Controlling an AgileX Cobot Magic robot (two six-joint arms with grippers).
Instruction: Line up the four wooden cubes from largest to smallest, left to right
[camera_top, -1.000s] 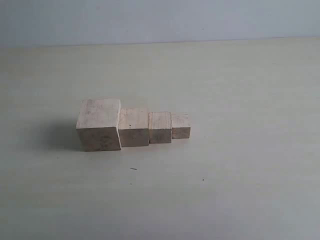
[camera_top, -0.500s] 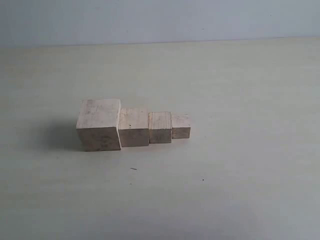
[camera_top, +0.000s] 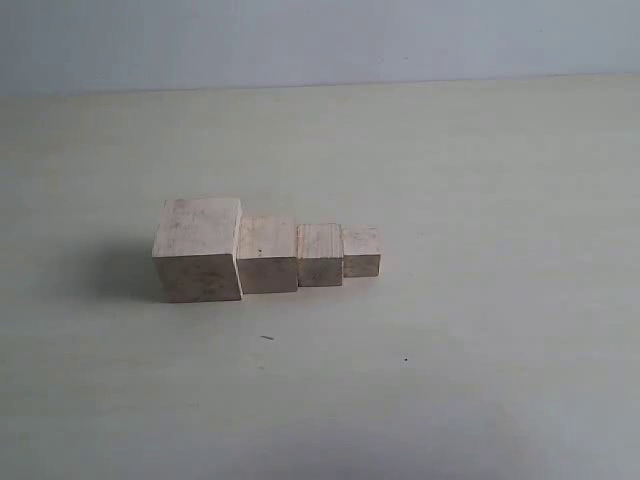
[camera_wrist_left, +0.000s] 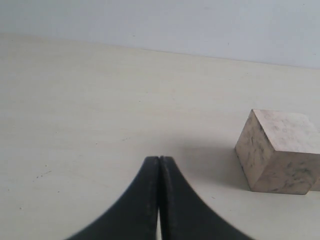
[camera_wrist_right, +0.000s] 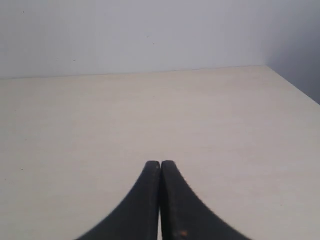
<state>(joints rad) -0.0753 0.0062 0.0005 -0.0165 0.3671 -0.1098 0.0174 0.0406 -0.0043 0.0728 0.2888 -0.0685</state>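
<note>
The four wooden cubes (camera_top: 267, 255) touch in a row parallel to the counter's (camera_top: 480, 180) far edge, the largest cube (camera_top: 198, 250) toward its left edge, while the left gripper (camera_wrist_left: 159, 165) and right gripper (camera_wrist_right: 160, 167) are both clenched, holding nothing.

I get soft, even light, with no glare anywhere on the pale table (camera_top: 480, 180). In the exterior view a diffuse shadow spreads left of the largest cube (camera_top: 197, 250), so the light reaches it from the right. That picture is slightly soft and grainy, with a greenish cast. In the wrist views the left tool (camera_wrist_left: 159, 159) and right tool (camera_wrist_right: 160, 163) read as flat black and blur toward the frame edge.
</note>
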